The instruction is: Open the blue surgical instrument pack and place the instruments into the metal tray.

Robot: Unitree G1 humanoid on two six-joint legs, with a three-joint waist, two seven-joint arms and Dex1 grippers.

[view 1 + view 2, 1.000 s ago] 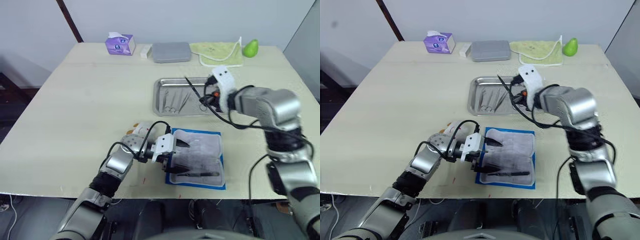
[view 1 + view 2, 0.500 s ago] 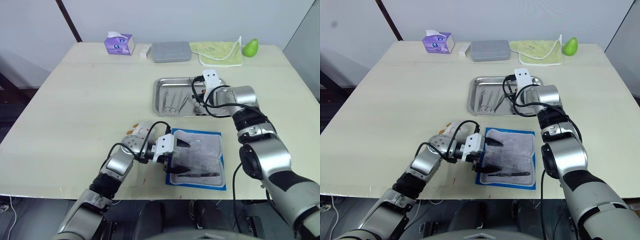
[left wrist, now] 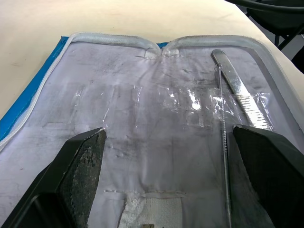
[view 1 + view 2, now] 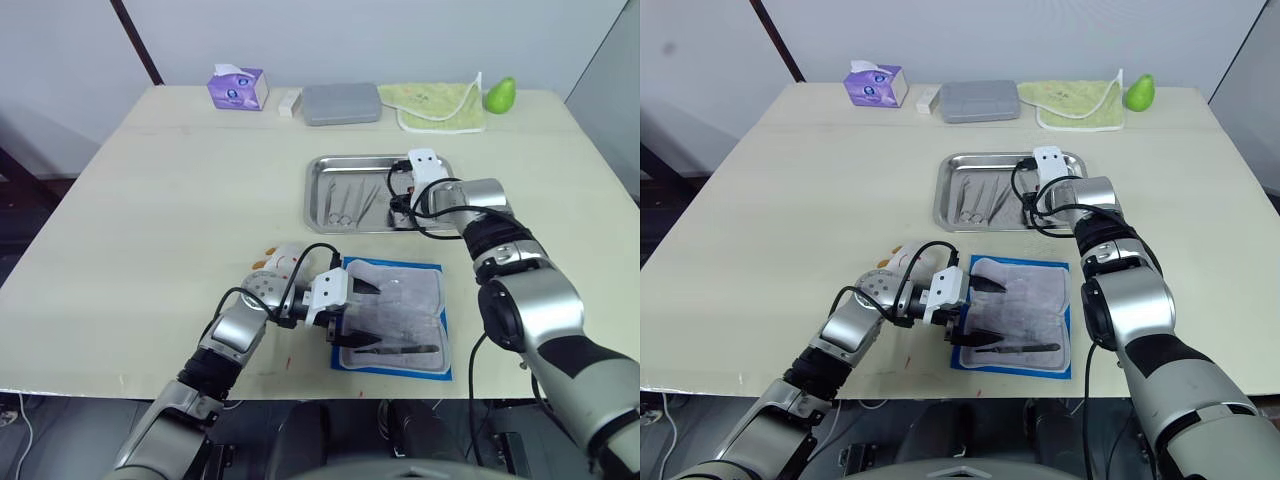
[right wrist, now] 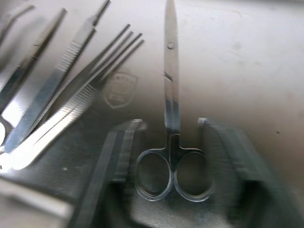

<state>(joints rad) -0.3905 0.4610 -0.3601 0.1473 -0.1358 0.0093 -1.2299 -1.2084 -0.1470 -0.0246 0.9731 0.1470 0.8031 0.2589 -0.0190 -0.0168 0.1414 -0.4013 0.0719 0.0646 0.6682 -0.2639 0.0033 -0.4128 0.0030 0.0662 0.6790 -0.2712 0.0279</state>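
Place: probably a lab or training room staged as a surgical prep station, though little of the room shows.
Table [image 4: 180,200]: one plain cream top before a bare pale wall.
Metal tray [image 4: 325,205]: mid-table, holding instruments [image 5: 170,114].
Blue surgical instrument pack [image 4: 400,315]: opened, just nearer than the tray.
Beyond the tray: grey case [image 4: 342,103], tissue box [image 4: 239,88], green cloth [image 4: 440,105].

Head stereo pair looks down over the table [image 4: 150,220]; wrist views sit close over pack [image 3: 156,123] and tray [image 5: 247,57]
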